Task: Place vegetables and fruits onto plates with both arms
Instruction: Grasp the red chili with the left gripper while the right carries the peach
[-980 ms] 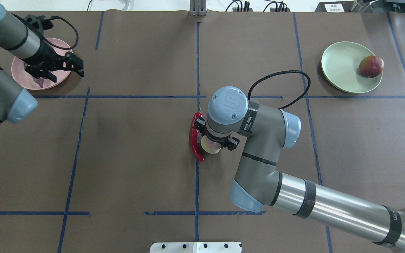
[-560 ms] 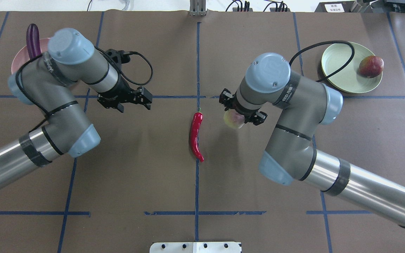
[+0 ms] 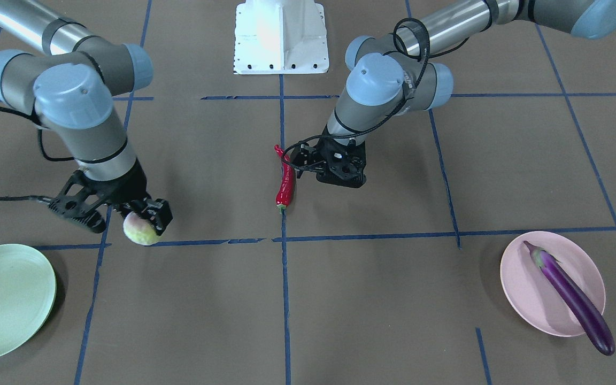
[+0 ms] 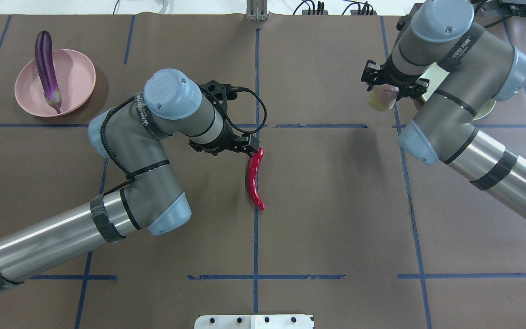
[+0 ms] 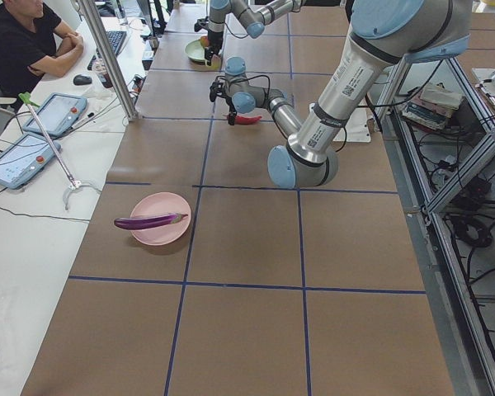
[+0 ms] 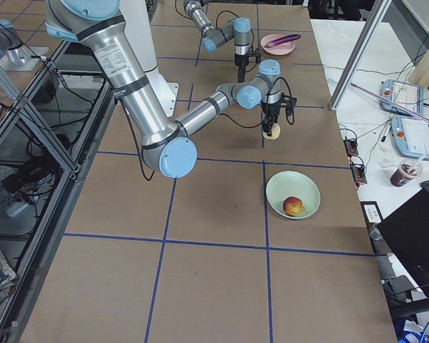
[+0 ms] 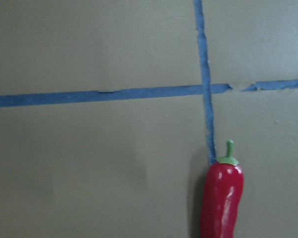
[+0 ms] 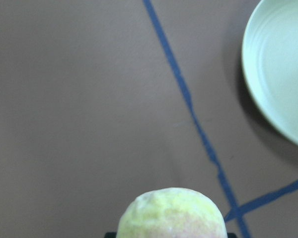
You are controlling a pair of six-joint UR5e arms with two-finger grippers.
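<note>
our right arm mostly hides the green plate overhead. we count two plates, two fruits, one eggplant, one chili. right gripper clamps the pale fruit; left gripper gapes.

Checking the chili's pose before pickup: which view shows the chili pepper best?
Exterior front-facing: chili pepper shows nearly full length, stem included. Overhead: left gripper hides its stem end. Left wrist: only the stem end. Exterior left: tiny.
</note>
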